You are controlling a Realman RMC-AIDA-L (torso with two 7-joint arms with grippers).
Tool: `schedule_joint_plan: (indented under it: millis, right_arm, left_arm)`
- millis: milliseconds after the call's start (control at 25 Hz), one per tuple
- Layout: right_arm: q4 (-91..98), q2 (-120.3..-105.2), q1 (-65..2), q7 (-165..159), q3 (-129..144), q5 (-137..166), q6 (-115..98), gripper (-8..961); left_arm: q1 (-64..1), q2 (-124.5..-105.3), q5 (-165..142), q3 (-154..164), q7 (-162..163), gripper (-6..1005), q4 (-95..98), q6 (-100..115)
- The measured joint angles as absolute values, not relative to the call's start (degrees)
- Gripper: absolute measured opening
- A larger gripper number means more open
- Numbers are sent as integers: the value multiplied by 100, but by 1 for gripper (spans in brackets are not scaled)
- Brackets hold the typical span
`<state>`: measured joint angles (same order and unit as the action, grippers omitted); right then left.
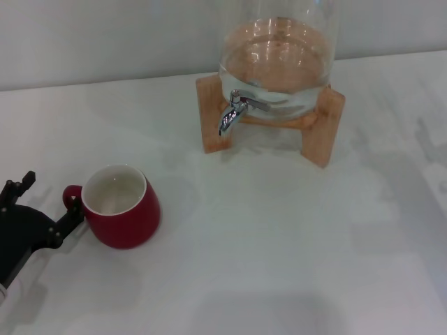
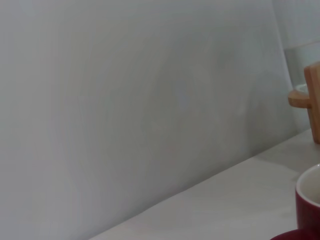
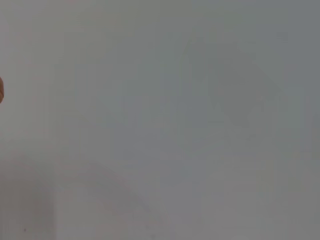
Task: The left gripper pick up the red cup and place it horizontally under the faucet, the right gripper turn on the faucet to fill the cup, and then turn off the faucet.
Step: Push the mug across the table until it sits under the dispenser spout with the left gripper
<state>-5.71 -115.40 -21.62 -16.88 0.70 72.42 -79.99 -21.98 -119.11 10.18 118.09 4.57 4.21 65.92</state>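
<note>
The red cup (image 1: 124,206) stands upright on the white table at the lower left, its small loop handle pointing toward my left gripper (image 1: 50,199). The left gripper is open, one black finger behind the handle and the other touching or nearly touching the cup's side by the handle. A slice of the cup's rim shows in the left wrist view (image 2: 310,202). The chrome faucet (image 1: 234,112) sticks out of the front of the glass dispenser (image 1: 279,63), spout down, well to the far right of the cup. The right gripper is out of view.
The dispenser holds water and sits on a wooden stand (image 1: 323,125) at the back of the table (image 1: 279,244); the stand's edge also shows in the left wrist view (image 2: 314,100). A pale wall runs behind it. The right wrist view shows only a blank pale surface.
</note>
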Motion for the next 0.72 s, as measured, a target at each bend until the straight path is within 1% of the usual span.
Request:
schedule_joint_plan:
  millis: [600,720]
  right_arm:
    - [-580,-11549,-2162,-1688,70,7242,-8007,731]
    - [-580,-11549,-2162,-1688,70,7242,-8007,731]
  left_arm:
    - [-2234,-11909,1043,11790,457,874,413,6575]
    - [-2235,-11909,1045,11786,457,833,414,6567]
